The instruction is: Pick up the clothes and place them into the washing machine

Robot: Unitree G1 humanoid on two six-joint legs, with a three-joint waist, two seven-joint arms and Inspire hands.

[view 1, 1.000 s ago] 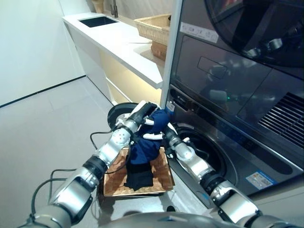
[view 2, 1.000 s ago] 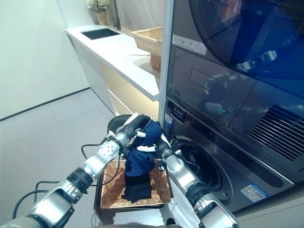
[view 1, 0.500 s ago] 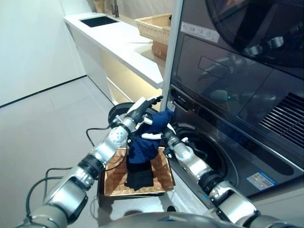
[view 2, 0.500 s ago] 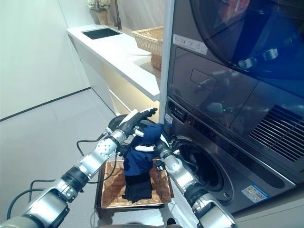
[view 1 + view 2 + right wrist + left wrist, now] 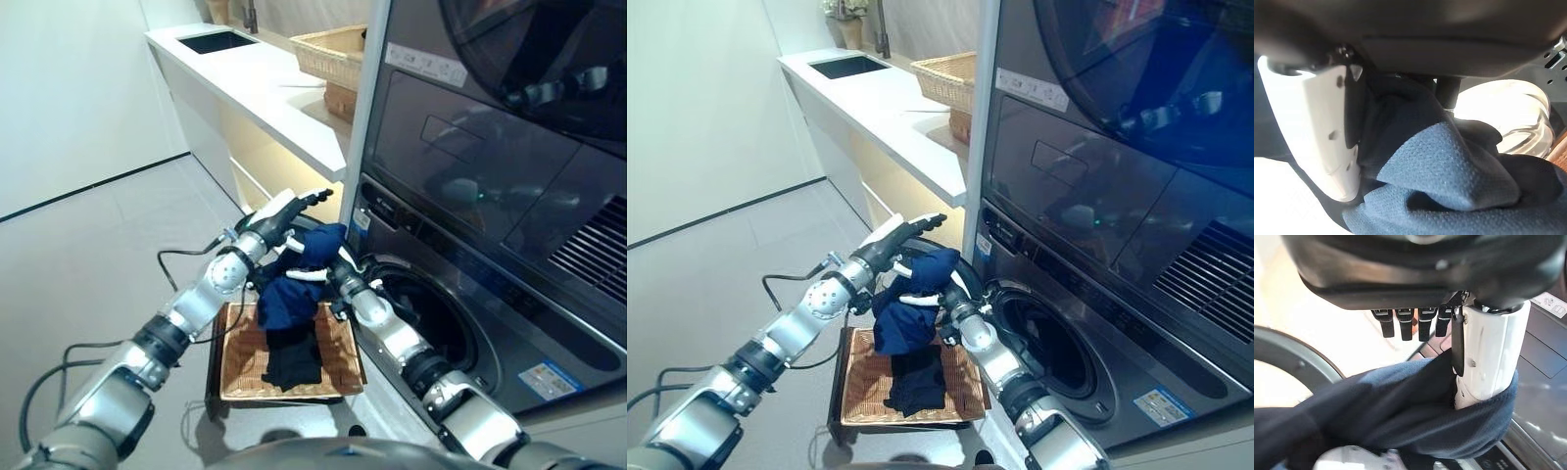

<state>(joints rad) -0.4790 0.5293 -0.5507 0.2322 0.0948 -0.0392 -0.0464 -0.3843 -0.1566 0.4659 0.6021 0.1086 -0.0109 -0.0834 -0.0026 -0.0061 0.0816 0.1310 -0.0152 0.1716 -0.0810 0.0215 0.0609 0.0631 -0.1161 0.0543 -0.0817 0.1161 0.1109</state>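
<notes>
Change since earlier: left robot hand (image 5: 279, 209), curled against the cloth a second ago, now has its fingers stretched straight above it; the whole head view has also shifted, so the camera moved.
Garment: dark blue garment (image 5: 294, 284) hangs bunched above the basket, just in front of the washer, its lower end draping down onto a black piece of clothing (image 5: 292, 360) lying in the basket.
Right robot hand: right robot hand (image 5: 323, 271) is closed on the top of the dark blue garment, cloth wrapped around its white-covered thumb.
Left robot hand, state: fingers straight and spread wide, pointing toward the machine front; thumb lies against the upper fold of the garment, not gripping.
Basket: shallow wicker basket (image 5: 239, 370) on a low dark stand beside the washer opening.
Washing machine: dark washing machine (image 5: 1087, 323) with its round drum opening (image 5: 1038, 343) uncovered, nothing seen inside; a second dark unit stacked above.
Bench: white bench (image 5: 265, 83) to the left of the machines, carrying a sink (image 5: 217, 40) and a second wicker basket (image 5: 338, 54).
Head views only: basket, black clothing, drum opening, both arms together.
Left wrist view only: straight fingers (image 5: 1401, 323) in a row, clear of the cloth; white thumb cover (image 5: 1492, 350) pressed into the blue fold.
Right wrist view only: close weave of the blue cloth (image 5: 1449, 166) bunched against the thumb cover (image 5: 1312, 122); its fingers are hidden behind the cloth.
</notes>
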